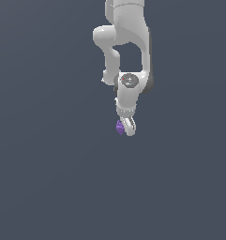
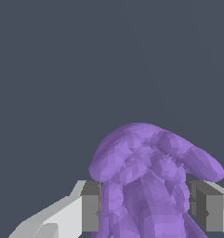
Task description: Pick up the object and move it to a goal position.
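The object (image 1: 119,127) is a tiny purple lumpy thing, seen at the tip of the white arm in the exterior view. My gripper (image 1: 126,127) is shut on it, the purple lump sticking out on the exterior view's left side of the fingers. In the wrist view the object (image 2: 148,181) fills the space between the two fingers (image 2: 91,207), whose grey pads press on both its sides. Its lobed upper part bulges out past the fingertips. The gripper (image 2: 148,207) hangs over a plain dark grey surface; how high it is I cannot tell.
Only a flat dark grey-blue ground (image 1: 48,178) shows around the arm. The white arm's links (image 1: 126,42) rise out of the frame's upper edge.
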`<state>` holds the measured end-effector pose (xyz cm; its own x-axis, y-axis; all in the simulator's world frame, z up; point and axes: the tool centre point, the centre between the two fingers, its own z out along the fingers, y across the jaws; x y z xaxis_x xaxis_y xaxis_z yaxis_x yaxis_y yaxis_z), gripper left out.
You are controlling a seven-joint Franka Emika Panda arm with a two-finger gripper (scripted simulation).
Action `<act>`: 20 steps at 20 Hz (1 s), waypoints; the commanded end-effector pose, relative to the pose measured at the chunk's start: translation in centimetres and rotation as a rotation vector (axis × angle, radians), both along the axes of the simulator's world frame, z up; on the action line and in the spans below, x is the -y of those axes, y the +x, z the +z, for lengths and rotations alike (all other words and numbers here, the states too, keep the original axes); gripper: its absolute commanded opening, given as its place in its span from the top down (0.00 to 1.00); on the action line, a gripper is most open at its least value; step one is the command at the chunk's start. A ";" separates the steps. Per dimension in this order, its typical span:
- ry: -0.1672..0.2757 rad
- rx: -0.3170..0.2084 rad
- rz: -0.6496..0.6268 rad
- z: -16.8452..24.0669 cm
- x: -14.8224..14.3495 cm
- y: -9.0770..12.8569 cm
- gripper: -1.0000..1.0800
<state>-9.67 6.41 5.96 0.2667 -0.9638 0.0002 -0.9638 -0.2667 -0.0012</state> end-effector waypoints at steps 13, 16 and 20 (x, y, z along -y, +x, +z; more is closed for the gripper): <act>-0.001 0.000 -0.001 5.9 0.1 1.7 1.00; -0.001 0.000 -0.001 8.4 0.1 2.4 1.00; -0.002 -0.001 -0.001 11.3 0.1 3.3 1.00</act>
<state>-6.64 6.30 16.18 0.2659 -0.9640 0.0013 -0.9640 -0.2659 -0.0013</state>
